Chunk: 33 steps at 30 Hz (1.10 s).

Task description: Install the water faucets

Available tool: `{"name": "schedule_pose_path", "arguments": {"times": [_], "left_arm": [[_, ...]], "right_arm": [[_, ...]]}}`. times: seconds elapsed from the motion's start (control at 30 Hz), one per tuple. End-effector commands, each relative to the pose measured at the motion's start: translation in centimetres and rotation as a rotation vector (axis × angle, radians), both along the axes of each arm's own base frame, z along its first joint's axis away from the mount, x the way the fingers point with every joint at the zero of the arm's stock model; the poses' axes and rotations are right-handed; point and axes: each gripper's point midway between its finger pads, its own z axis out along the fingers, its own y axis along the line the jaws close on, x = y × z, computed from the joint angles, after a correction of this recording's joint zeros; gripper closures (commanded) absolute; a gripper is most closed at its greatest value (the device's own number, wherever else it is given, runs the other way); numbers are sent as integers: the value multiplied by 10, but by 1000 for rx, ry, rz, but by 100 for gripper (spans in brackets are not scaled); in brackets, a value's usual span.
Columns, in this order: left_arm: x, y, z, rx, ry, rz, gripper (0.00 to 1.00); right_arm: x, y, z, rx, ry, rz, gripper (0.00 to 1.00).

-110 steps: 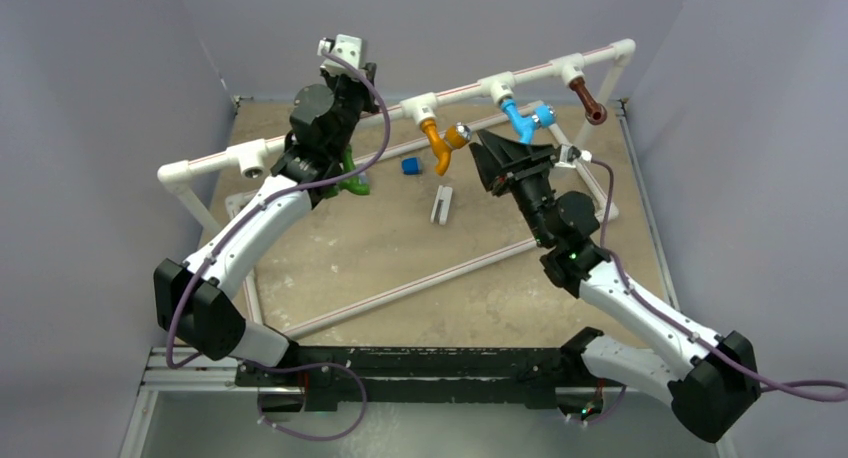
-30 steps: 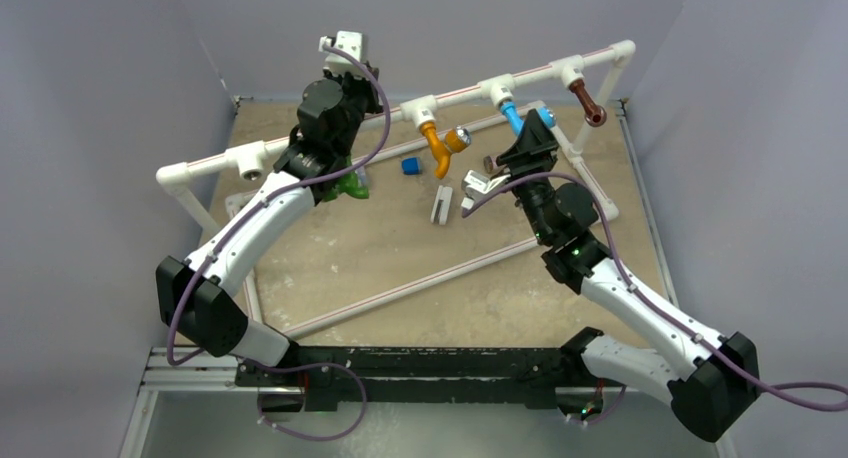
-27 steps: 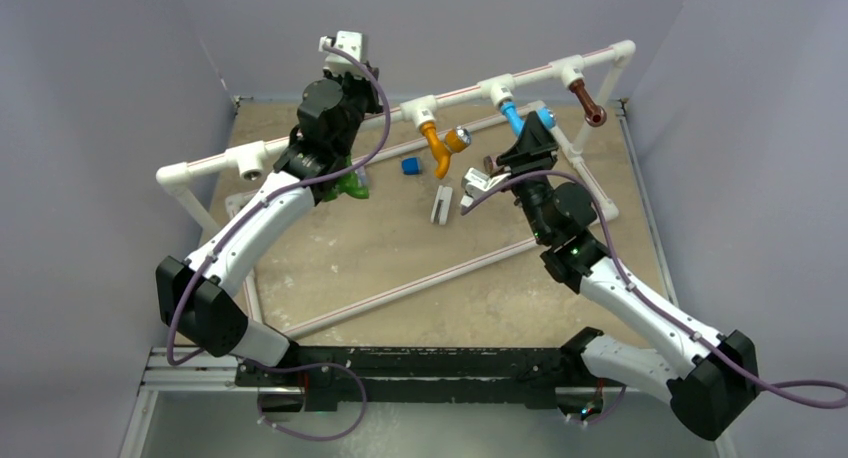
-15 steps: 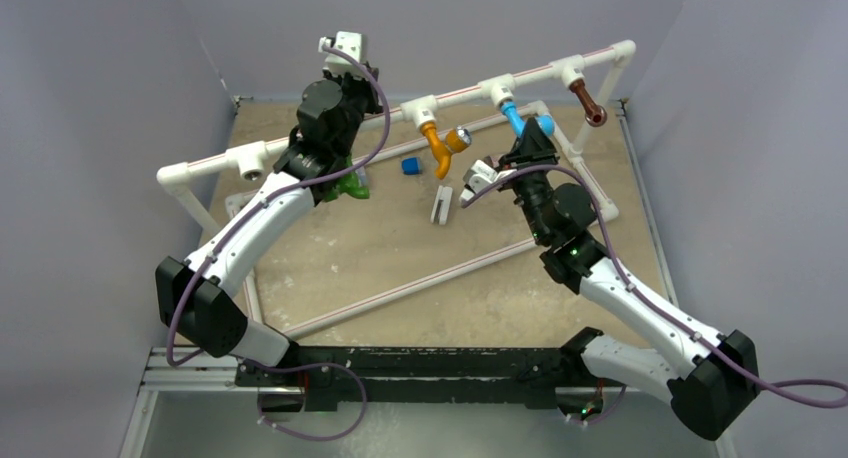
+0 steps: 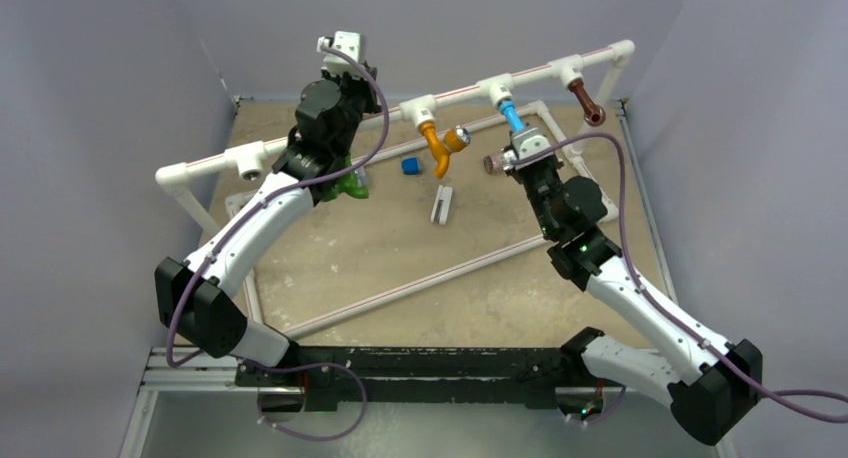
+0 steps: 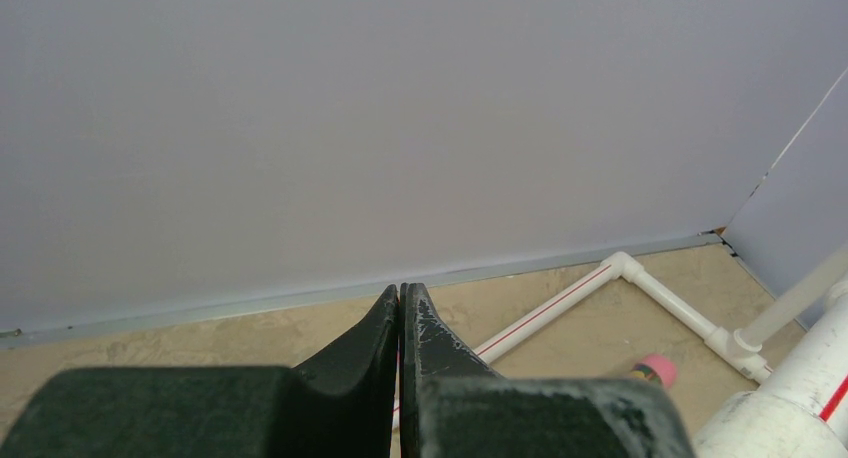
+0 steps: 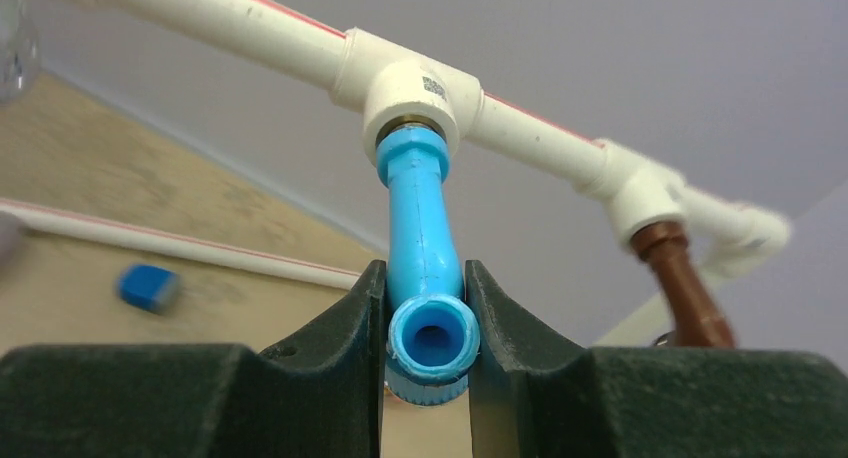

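Where your right gripper (image 7: 425, 313) reaches the pipe rail, its jaws pinch the blue faucet (image 7: 422, 228) at the spout end, while the faucet's other end sits in a white tee fitting (image 7: 412, 86). The orange faucet (image 5: 437, 148) and brown faucet (image 5: 587, 102) hang from the tees on either side of it. Your left gripper (image 6: 400, 313) faces the back wall, jaws pressed together on nothing. The green faucet (image 5: 352, 186) sits low beside that arm, partly hidden.

Lab test cell: plain grey walls (image 5: 90, 98); white pipe frame (image 5: 248, 158)

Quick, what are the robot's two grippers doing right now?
Left gripper: jaws closed, holding nothing.
Right gripper: jaws closed on the blue faucet.
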Motion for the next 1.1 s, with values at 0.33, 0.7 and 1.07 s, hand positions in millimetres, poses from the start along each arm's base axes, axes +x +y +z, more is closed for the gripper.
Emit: {"name": "schedule_pose_path", "arguments": {"times": [0.33,0.7,1.07], "left_arm": [[-29,-9,-171,291,450,-100,100],[-30,-11,-172,289,450,-109,100],[-31,-10,-171,289,448,-111,100]], "right_arm": [[-36,56,61,1295,351,465,100],[-59,68,89,1822,614,744,100],[-88,71,111,2087,868,1033,99]]}}
